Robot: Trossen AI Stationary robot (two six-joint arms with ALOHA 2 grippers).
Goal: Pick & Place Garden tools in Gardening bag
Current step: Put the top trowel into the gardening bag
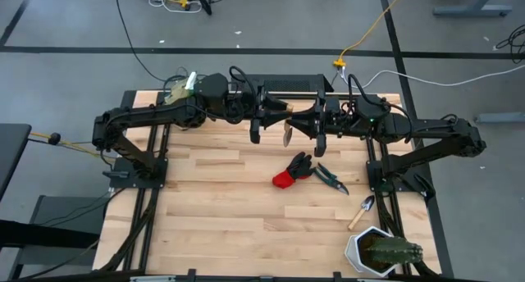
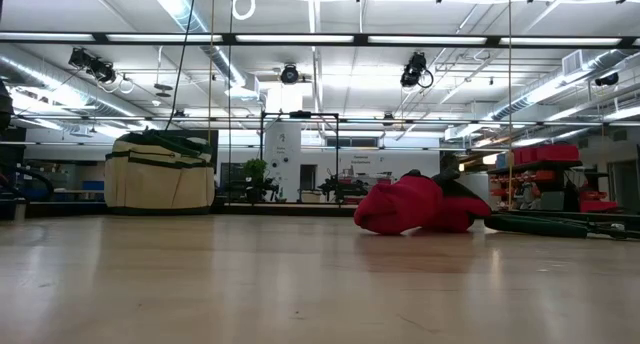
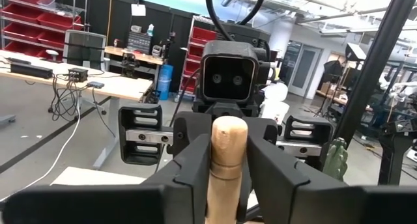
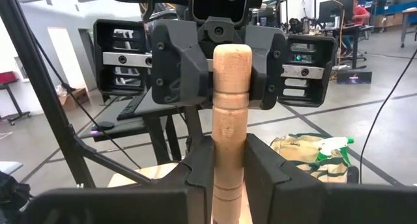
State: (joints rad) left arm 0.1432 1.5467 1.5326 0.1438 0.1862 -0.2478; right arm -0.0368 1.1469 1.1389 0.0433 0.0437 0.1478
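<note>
Wooden tabletop from above: both arms meet at 12 o'clock, left gripper and right gripper facing over a trowel, apparently a handover, with the bag at 10 o'clock, the glove and shears at centre, a 2nd trowel and potted cactus at 5 o'clock. At table level, bag far left, glove right. In both wrist views the fingers pinch the same wooden handle, so neither has let go.

White pot with cactus at table corner.
</note>
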